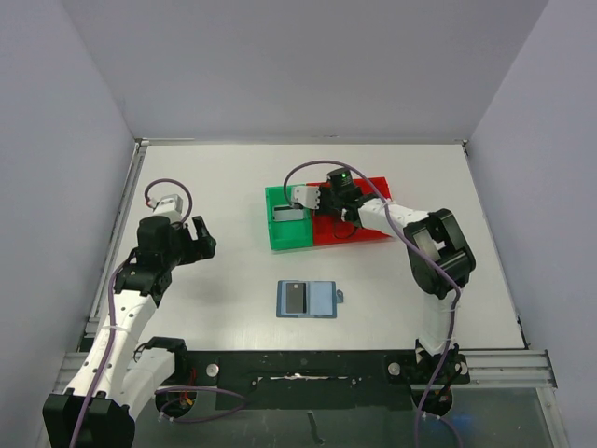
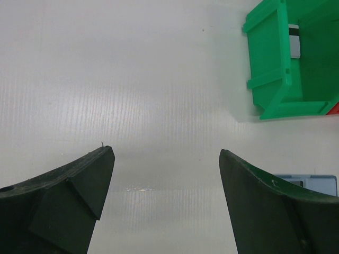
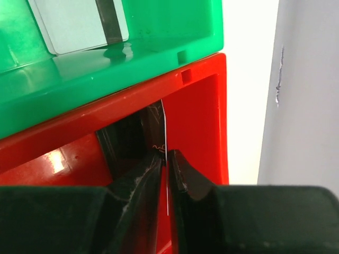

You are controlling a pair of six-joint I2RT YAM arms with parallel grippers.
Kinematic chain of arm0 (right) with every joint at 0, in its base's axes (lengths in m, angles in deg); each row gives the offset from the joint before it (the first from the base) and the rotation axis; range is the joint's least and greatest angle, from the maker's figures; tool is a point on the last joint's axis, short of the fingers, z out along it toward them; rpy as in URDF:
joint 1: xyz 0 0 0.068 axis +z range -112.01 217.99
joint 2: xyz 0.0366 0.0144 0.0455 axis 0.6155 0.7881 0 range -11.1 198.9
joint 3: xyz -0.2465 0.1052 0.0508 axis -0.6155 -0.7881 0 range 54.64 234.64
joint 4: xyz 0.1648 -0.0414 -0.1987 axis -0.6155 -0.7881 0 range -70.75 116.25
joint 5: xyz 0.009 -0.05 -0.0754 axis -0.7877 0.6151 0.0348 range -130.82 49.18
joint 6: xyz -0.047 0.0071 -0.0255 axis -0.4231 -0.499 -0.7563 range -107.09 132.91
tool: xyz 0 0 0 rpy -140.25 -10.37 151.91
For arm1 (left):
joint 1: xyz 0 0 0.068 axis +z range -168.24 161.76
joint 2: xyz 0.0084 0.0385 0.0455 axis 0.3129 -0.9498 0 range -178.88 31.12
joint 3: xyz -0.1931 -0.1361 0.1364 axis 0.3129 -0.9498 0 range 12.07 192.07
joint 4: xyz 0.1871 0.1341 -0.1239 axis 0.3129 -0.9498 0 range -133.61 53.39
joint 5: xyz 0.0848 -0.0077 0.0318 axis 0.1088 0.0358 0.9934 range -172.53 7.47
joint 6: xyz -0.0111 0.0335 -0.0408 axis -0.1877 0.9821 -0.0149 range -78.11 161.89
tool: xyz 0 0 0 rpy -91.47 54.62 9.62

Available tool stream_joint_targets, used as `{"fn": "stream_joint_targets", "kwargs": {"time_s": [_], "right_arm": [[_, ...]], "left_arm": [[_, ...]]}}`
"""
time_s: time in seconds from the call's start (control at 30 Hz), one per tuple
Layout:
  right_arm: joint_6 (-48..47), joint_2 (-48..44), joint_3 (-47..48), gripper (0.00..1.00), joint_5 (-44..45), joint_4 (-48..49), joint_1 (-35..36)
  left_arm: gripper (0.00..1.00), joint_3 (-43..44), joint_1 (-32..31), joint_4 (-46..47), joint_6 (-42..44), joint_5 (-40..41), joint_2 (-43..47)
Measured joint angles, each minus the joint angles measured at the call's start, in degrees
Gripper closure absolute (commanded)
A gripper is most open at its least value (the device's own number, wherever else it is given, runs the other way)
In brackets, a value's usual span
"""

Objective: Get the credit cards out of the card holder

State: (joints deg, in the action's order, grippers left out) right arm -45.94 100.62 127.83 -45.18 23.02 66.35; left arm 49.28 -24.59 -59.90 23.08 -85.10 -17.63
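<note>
Overhead view: the card holder (image 1: 322, 300) lay open on the worktop (image 1: 215, 177), close to the arm bases. A dark grey card (image 1: 296, 298) lay against its left panel; whether it was tucked into a slot could not be told. Farther back, a green bin (image 1: 289, 241) and a red bin (image 1: 373, 231) stood touching, with the right arm (image 1: 401, 217) extended over the red one. The left end effector (image 1: 201, 241) hung well to the left of all this.

Left wrist view: that end effector gaped wide and held nothing, above bare worktop. A light striped card (image 2: 294, 41) lay in the green bin.

Right wrist view: the right end effector (image 3: 165, 156) was down inside the red bin. It was all but closed, pinching an edge-on card (image 3: 164, 127) between its tips.

The step in hand looked like depositing a removed card in the red bin. The next move would call for parting the tips, lifting clear, then working an edge of the flat dark grey card free of the holder.
</note>
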Motion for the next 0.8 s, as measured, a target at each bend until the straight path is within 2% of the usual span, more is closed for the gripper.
{"fn": "stream_joint_targets", "kwargs": {"time_s": [0.2,0.33,0.53,0.8], "right_arm": [[0.5,1.9,0.2,0.74,0.9,0.6,0.6],[1.0,2.5,0.2,0.73,1.1,0.4,0.6],[2.6,2.4,-0.1,0.58,0.9,0.5,0.6],[7.3,0.7,-0.2,0.53,-1.6,0.5,0.4]], "left_arm": [[0.2,0.0,-0.5,0.0,0.0,0.3,-0.2],[0.2,0.0,-0.5,0.0,0.0,0.4,-0.8],[0.2,0.0,-0.7,0.0,0.0,0.3,-1.1],[0.2,0.0,-0.9,0.0,0.0,0.3,-1.7]]}}
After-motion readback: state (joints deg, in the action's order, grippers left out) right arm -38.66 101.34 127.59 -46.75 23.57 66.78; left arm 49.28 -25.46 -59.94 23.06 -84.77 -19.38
